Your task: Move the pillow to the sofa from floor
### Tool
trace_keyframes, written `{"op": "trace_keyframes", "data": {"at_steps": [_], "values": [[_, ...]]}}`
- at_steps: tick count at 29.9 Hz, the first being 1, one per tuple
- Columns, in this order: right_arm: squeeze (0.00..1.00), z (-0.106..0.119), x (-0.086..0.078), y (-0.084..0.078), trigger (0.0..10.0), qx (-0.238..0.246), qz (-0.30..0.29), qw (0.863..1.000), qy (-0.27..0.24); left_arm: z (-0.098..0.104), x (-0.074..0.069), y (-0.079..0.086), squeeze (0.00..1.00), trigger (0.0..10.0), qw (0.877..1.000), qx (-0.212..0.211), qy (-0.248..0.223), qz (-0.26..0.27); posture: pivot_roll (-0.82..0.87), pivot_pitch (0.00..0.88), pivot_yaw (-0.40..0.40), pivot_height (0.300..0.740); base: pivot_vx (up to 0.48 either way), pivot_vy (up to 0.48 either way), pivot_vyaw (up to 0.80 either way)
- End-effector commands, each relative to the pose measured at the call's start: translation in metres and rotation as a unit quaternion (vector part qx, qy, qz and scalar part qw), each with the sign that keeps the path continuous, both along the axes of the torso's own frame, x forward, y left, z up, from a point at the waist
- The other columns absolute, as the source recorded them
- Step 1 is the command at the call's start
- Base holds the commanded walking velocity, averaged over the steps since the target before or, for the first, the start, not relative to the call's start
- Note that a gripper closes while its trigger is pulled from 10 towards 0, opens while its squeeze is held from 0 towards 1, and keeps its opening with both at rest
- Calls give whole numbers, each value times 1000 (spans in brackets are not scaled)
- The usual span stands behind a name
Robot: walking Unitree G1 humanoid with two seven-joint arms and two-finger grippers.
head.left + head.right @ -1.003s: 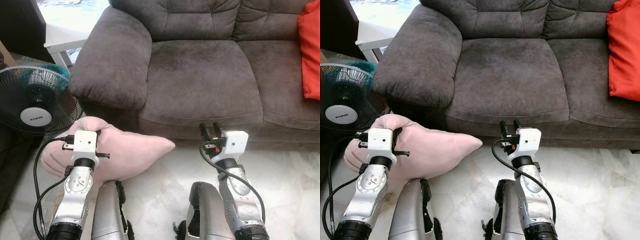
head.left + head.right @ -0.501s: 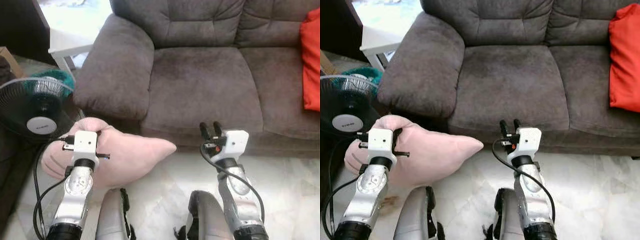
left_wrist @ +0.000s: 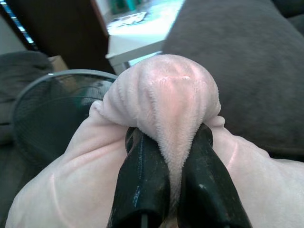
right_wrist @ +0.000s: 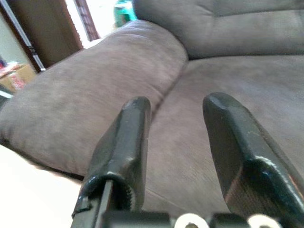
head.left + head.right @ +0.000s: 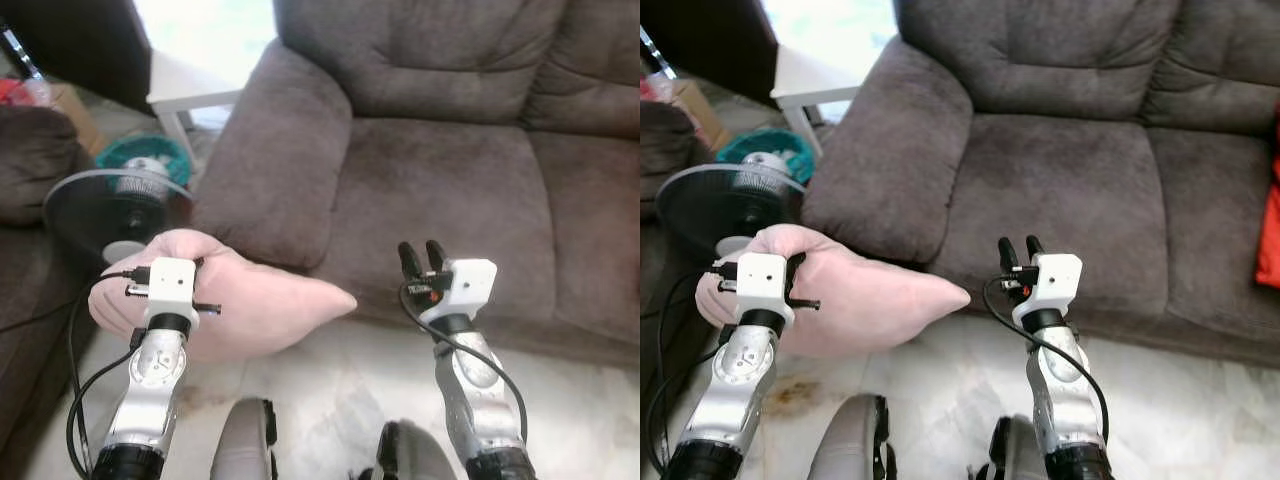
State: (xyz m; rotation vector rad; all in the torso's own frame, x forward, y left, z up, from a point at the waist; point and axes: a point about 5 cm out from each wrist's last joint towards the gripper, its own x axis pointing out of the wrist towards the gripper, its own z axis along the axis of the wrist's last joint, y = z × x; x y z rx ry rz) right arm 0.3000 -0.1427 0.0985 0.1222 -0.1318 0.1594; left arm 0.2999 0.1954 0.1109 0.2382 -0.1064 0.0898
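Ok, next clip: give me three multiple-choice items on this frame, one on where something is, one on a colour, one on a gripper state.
1. Where is the pillow?
A. on the sofa seat
B. held in front of the sofa armrest
C. on the white table

2. What colour is the pillow?
A. pale pink
B. green
C. blue

3. What state is the right gripper in?
A. shut on the pillow
B. shut on a cable
C. open, holding nothing

Answers:
1 B: the left gripper pinches a fold of it beside the sofa armrest.
2 A: its plush surface is pale pink.
3 C: the right wrist view shows only sofa between its fingers.
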Motion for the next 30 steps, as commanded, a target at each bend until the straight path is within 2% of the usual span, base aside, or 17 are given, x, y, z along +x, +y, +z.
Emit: {"op": "trace_keyframes", "data": {"at_steps": [1, 30], "values": [[0, -4, -2, 0, 10000, 5, 0, 1000, 8, 21, 3, 1, 0, 10000, 999, 16, -47, -5, 171, 118, 3, 667, 0, 0, 0], [0, -2, 0, 4, 10000, 9, 2, 1000, -1, 23, 5, -2, 0, 10000, 999, 19, -45, -16, 173, 88, 10, 667, 0, 0, 0]]}}
